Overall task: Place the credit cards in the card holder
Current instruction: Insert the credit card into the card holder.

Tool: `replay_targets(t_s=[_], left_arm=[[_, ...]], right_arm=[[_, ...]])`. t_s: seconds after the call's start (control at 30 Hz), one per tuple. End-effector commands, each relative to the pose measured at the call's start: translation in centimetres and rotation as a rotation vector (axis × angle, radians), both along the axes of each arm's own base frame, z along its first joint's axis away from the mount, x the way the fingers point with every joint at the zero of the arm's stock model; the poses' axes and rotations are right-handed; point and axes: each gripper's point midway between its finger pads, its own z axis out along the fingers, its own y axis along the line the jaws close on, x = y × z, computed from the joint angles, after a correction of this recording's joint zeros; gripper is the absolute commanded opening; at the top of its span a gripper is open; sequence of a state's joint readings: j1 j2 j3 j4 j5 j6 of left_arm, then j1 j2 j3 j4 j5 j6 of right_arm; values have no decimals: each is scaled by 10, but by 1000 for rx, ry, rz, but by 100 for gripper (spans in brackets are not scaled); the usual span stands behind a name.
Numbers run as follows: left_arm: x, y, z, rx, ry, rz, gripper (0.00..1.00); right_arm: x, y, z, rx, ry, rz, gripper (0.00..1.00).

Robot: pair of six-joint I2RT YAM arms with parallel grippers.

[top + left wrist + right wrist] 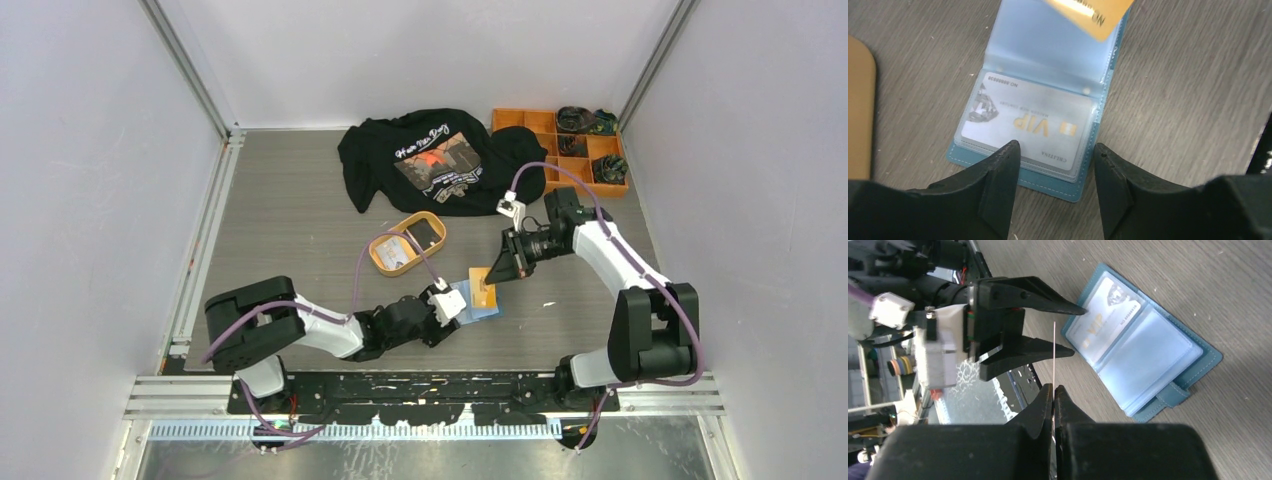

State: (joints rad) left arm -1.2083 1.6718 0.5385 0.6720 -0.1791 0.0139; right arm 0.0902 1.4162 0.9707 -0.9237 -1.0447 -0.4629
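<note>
Orange card point(1088, 17), partly cut off, clenched in right jaws; left jaws gape over card holder point(1048, 50) on grey table point(1188, 100).

Silver card point(1028, 117) in the card holder point(1058, 187): I read "VIP" in gold, upside down in my left wrist view.
Same card, near corner: a name, "CRISTINA" as best I can tell.
Same card, far edge: "NO" plus digits, too small for me to read.
Orange card point(1088, 15): cut-off dark letters, unreadable.
Black shirt point(437, 160): script line, unreadable.
</note>
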Motion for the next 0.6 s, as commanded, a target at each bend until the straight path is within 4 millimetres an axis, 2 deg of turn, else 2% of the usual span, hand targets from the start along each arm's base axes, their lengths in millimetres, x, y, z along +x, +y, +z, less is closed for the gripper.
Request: replay_targets(t_s=[0.0, 0.1, 0.3, 0.43, 0.53, 0.57], left_arm=[[-5, -16, 39, -208, 51, 8, 57], [-13, -15, 62, -331, 106, 15, 59], [-22, 11, 84, -505, 288, 151, 62], [-18, 40, 78, -586, 411, 325, 70], [-13, 65, 69, -651, 486, 477, 83], [-11, 71, 65, -665, 509, 518, 83]], right_arm=[[33, 7, -15, -13, 36, -193, 1], [41, 7, -25, -28, 67, -253, 1], [43, 11, -46, -60, 159, -293, 1], [44, 12, -55, -84, 193, -305, 1], [44, 13, -58, -96, 204, -307, 1], [44, 12, -59, -100, 205, -311, 1]])
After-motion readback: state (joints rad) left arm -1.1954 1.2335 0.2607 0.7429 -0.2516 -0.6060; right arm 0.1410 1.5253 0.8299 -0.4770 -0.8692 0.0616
